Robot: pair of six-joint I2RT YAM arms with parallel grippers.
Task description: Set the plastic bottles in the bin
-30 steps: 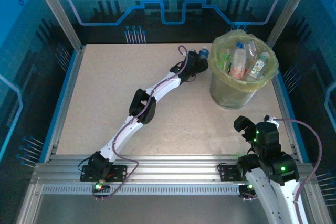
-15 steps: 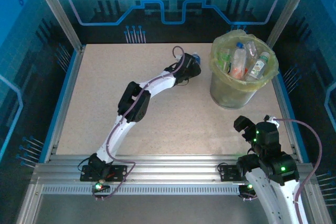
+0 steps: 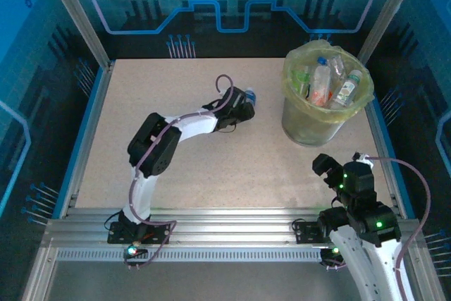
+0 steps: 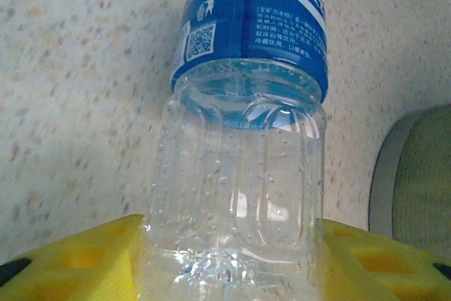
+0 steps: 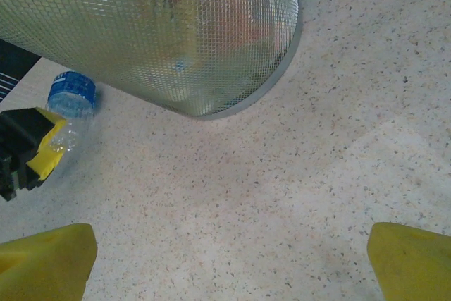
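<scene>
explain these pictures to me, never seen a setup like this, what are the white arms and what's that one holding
This is a robot with two jointed arms fixed at the near edge of a speckled table. Each arm ends in a two-finger claw. The wide picture looks down from above. The other two come from a small camera on each wrist. The left claw is closed on a clear blue-labelled bottle, shown close up in the left wrist view. The right claw is open and holds nothing, and it faces the mesh bin. Several bottles already stand inside the bin.
</scene>
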